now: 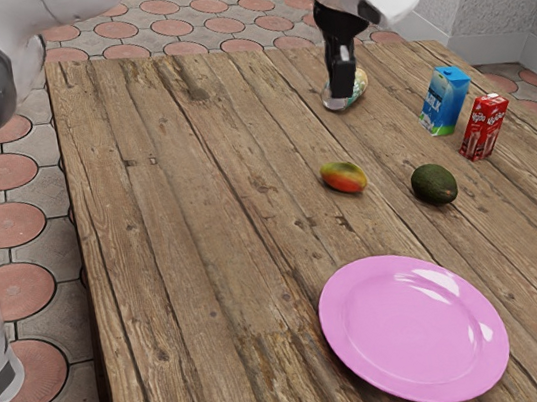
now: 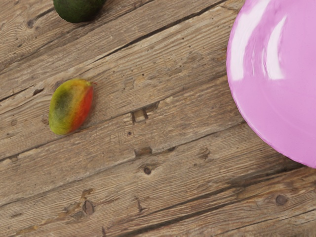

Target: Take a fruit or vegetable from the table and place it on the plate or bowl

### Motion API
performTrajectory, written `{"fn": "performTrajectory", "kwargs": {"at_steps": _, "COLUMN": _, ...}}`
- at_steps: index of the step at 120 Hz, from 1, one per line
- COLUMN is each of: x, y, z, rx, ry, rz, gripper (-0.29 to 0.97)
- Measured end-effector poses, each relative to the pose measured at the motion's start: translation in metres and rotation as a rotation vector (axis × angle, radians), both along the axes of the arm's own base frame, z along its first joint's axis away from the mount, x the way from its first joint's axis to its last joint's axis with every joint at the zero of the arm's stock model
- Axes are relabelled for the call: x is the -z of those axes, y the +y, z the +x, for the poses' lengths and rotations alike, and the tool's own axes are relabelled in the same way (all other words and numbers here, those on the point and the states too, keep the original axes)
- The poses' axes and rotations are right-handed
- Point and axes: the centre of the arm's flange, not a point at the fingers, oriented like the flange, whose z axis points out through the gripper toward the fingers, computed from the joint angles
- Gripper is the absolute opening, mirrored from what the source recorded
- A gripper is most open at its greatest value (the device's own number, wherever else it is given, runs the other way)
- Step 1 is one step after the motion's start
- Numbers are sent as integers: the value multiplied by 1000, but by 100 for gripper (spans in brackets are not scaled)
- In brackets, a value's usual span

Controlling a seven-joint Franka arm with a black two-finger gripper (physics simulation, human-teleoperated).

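Observation:
At the table's far side my gripper [image 1: 344, 99] points down, its tip well above the table. A can-like thing with a patterned label lies on the table behind and below it on the side toward the exterior view's right, partly hidden by the hand. A red-green mango [image 1: 344, 178] [image 2: 70, 106] lies mid-table, well nearer than the gripper. A dark green avocado [image 1: 434, 183] [image 2: 77, 9] lies to the exterior view's right of the mango. The pink plate [image 1: 414, 327] [image 2: 276, 84] sits bare at the near edge.
A blue carton [image 1: 445, 100] and a red carton [image 1: 483, 126] stand upright near the table edge on the exterior view's right, close to the gripper. The wooden table [image 1: 185, 254] drops off to tiled floor at the exterior view's left.

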Motion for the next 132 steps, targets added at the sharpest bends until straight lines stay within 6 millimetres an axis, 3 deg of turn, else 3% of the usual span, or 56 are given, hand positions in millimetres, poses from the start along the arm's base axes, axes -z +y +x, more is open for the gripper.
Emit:
{"fn": "performTrajectory", "kwargs": {"at_steps": 5, "x": 18, "y": -14, "z": 7, "rx": 11, "ry": 37, "rz": 6, "gripper": 68}}
{"fn": "performTrajectory", "kwargs": {"at_steps": 11, "x": 30, "y": -4, "z": 16, "rx": -24, "ry": 62, "rz": 9, "gripper": 68}}
{"fn": "performTrajectory", "kwargs": {"at_steps": 22, "x": 40, "y": 12, "z": 24, "rx": -74, "ry": 85, "rz": 14, "gripper": 68}}
{"fn": "performTrajectory", "kwargs": {"at_steps": 50, "x": 67, "y": -4, "z": 27, "rx": -100, "ry": 144, "rz": -1, "gripper": 68}}
{"fn": "performTrajectory", "kwargs": {"at_steps": 63, "x": 79, "y": 14, "z": 36, "rx": -203, "ry": 176, "rz": -83, "gripper": 68}}
{"fn": "performTrajectory", "kwargs": {"at_steps": 72, "x": 83, "y": 17, "z": 26, "rx": -266, "ry": 207, "rz": -153, "gripper": 68}}
{"fn": "performTrajectory", "kwargs": {"at_steps": 85, "x": 98, "y": -9, "z": 7, "rx": -273, "ry": 255, "rz": -198, "gripper": 68}}
{"fn": "performTrajectory", "kwargs": {"at_steps": 92, "x": 107, "y": 2, "z": 12, "rx": -338, "ry": 264, "rz": -245, "gripper": 68}}
{"fn": "performTrajectory", "kwargs": {"at_steps": 103, "x": 108, "y": 24, "z": 24, "rx": -455, "ry": 228, "rz": -303, "gripper": 68}}
{"fn": "performTrajectory", "kwargs": {"at_steps": 132, "x": 115, "y": 25, "z": 40, "rx": -623, "ry": 189, "rz": -367, "gripper": 68}}
